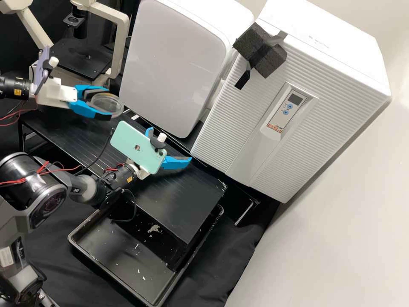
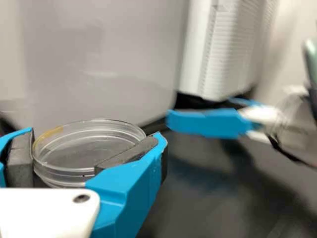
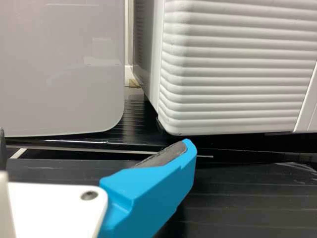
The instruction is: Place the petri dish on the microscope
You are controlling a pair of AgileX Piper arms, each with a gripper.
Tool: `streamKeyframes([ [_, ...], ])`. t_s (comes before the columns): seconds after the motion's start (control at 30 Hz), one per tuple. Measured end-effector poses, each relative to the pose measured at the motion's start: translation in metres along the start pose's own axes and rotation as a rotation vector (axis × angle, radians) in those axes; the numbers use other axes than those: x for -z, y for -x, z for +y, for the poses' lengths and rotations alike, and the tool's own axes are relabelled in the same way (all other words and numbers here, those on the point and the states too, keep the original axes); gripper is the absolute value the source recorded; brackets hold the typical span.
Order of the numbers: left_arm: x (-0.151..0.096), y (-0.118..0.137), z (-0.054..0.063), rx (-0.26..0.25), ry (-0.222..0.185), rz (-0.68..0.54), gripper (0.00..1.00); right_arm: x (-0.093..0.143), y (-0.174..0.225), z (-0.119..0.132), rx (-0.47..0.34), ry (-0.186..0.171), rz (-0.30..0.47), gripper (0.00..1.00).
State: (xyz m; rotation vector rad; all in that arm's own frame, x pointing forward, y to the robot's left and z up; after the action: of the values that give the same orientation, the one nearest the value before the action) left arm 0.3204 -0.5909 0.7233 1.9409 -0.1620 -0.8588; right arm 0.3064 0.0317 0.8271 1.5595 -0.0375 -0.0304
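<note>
In the high view, a black tray (image 1: 123, 265) dotted with pale flecks lies nearest, on black cloth (image 1: 238, 256), with one end of the ridged black tabletop (image 1: 170, 200) reaching over it. Above the tabletop is the right pincer (image 1: 170, 147), released, its two blue fingers spread wide; a mint-green phone (image 1: 134, 145) is mounted just behind it.

Farther along, the left pincer (image 1: 94, 102) grasps the clear petri dish (image 1: 107, 105), which is held above the tabletop. The left wrist view shows the dish between the dark pads (image 2: 131, 152), with a yellowish patch on its rim. A purple phone (image 1: 41, 71) is mounted on that arm.

Beyond it stands the microscope (image 1: 122, 47), with a cream frame and black stage (image 1: 79, 57); the dish is apart from the stage. Beside the microscope is a white appliance (image 1: 174, 64) with a smooth front, then a ribbed white cabinet (image 1: 238, 128) bearing a control panel (image 1: 285, 108) and a taped dark foam block (image 1: 255, 47).
</note>
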Motion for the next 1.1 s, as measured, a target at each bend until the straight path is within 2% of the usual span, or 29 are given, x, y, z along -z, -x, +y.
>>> streamKeyframes([
  [0.07, 0.006, 0.006, 0.008, -0.036, 0.006, 0.019, 0.0, 0.0, 0.0, 0.0, 0.0, 0.0, 0.0, 1.0],
  [0.13, 0.01, 0.011, 0.013, -0.063, 0.019, 0.035, 0.0, 0.0, 0.0, 0.0, 0.0, 0.0, 0.0, 1.0],
  [0.23, 0.019, 0.019, 0.018, -0.087, 0.018, 0.062, 0.0, 0.0, 0.0, 0.0, 0.0, 0.0, 0.0, 1.0],
  [0.47, 0.05, 0.035, 0.028, -0.13, 0.031, 0.165, 0.0, 0.0, 0.0, 0.0, 0.0, 0.0, 0.0, 1.0],
  [0.63, 0.077, 0.043, 0.028, -0.153, 0.042, 0.265, 0.0, 0.0, 0.0, 0.0, 0.0, 0.0, 0.0, 1.0],
  [0.87, 0.111, 0.046, 0.024, -0.133, 0.055, 0.409, 0.0, 0.0, 0.0, 0.0, 0.0, 0.0, 0.0, 1.0],
  [1.1, 0.139, 0.044, 0.023, -0.11, 0.025, 0.524, 0.0, 0.0, 0.0, 0.0, 0.0, 0.0, 0.0, 1.0],
])
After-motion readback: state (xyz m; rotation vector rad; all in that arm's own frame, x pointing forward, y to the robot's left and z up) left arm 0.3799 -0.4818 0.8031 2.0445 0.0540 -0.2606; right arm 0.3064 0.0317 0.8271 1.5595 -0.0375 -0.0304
